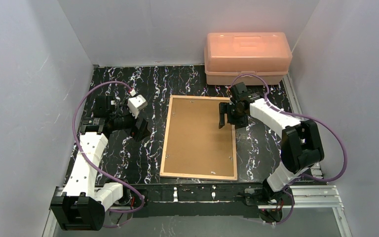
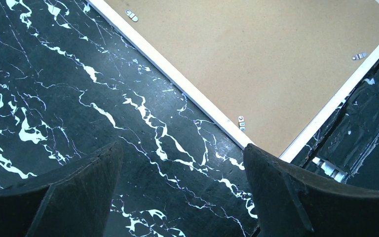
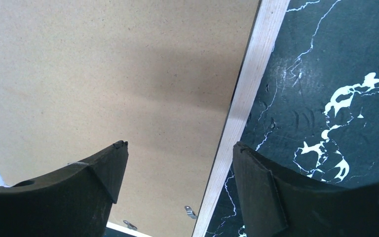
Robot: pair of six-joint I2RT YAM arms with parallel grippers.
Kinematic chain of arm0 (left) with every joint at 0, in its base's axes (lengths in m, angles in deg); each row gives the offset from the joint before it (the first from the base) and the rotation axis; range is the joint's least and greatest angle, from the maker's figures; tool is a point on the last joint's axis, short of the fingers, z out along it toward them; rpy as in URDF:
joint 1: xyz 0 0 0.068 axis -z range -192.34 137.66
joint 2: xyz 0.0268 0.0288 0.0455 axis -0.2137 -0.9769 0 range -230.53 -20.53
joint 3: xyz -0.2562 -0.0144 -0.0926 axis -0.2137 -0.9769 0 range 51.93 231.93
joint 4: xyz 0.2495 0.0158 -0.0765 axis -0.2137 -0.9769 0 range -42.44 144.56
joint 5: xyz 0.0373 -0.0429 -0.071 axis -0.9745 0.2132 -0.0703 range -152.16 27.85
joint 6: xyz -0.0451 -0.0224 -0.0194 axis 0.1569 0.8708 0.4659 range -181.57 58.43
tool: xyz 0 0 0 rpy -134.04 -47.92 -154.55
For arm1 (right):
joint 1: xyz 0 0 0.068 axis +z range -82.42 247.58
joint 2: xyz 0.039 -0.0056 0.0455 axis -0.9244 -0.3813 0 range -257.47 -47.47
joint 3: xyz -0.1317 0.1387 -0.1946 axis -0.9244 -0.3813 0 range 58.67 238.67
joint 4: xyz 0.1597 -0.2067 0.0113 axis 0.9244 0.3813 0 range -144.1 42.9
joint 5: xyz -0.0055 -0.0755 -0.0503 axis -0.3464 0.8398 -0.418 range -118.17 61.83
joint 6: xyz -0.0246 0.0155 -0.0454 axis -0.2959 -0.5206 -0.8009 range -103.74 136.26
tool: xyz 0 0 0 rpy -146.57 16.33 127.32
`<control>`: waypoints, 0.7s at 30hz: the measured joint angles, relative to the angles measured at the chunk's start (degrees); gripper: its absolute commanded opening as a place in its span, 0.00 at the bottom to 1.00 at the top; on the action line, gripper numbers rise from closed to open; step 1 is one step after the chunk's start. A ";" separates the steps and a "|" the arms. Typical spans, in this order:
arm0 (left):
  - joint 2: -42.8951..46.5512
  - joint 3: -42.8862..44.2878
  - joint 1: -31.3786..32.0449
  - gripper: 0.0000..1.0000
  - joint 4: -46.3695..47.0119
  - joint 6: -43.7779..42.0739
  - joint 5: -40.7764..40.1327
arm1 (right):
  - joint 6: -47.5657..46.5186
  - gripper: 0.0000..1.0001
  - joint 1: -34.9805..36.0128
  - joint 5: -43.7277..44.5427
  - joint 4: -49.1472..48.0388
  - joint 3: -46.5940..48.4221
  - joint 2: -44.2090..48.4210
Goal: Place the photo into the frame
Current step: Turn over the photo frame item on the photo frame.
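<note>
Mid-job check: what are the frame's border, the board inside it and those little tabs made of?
The frame looks like pale bare wood, matte, with faint grain. The board is probably brown fibreboard or hardboard: flat, speckled, matte, no grain. The tabs are small, shiny and silver, apparently metal.

Showing pale wood on frame [image 1: 197,176], plain brown on backing board [image 1: 200,133], white marble veining over black table [image 1: 153,86], translucent peach on box [image 1: 247,54].

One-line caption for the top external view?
Frame lies face-down on the table, backing board in it; open right gripper above its right side, open left gripper over the table beside it.
</note>
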 measured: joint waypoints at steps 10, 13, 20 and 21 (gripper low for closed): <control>-1.01 -1.92 0.00 0.89 0.24 -0.37 0.26 | 3.23 0.30 2.14 1.18 -2.36 -4.44 8.85; -2.12 -2.64 0.00 0.89 0.37 -0.46 0.72 | 5.70 0.29 5.33 0.90 -3.65 -8.70 13.84; -3.28 -3.96 0.02 0.89 0.57 -1.29 2.27 | 13.44 0.28 19.89 0.11 -6.14 -19.87 21.03; -3.34 -3.96 0.04 0.89 0.61 -1.53 2.45 | 14.40 0.28 21.62 0.33 -6.14 -21.11 21.90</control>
